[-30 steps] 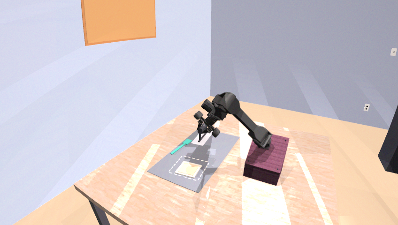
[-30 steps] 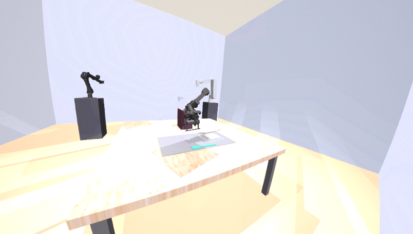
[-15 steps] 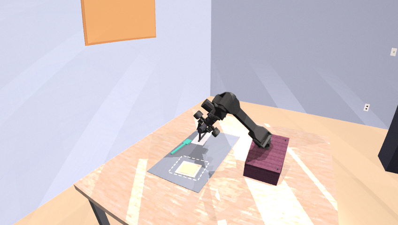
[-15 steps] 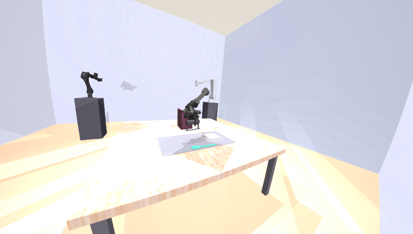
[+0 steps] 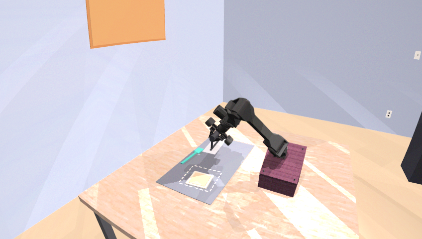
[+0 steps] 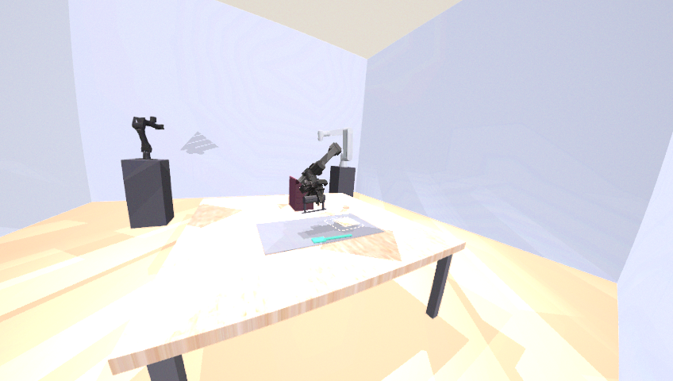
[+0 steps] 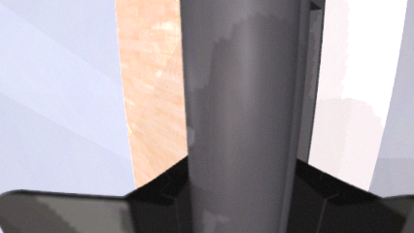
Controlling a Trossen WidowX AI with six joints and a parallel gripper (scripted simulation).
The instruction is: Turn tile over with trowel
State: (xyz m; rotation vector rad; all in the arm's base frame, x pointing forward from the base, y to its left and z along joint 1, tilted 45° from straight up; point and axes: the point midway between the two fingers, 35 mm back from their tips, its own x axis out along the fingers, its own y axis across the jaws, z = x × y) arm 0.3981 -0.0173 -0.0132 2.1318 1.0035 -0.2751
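Note:
The tile [image 5: 200,179] [image 6: 346,220] lies flat inside the dashed outline [image 5: 207,169] on the grey mat [image 5: 174,183] [image 6: 283,238]. Its upper face is cream with an orange patch. A teal tool rests on the mat's far-left part, separate from the trowel with its pale blade [image 5: 217,145]. My gripper [image 5: 212,147] [image 6: 314,209] is up in the air over the mat's far end, and is shut on the trowel there. In the wrist view a grey cylinder [image 7: 243,116] fills the middle and hides the fingertips.
The arm's maroon base block [image 5: 281,171] [image 6: 296,193] stands on the wooden table [image 5: 177,213] right of the mat. Two dark pedestals [image 6: 146,190] [image 6: 342,179] carrying other arms stand on the floor behind the table. A dark box [image 5: 413,157] is at the far right.

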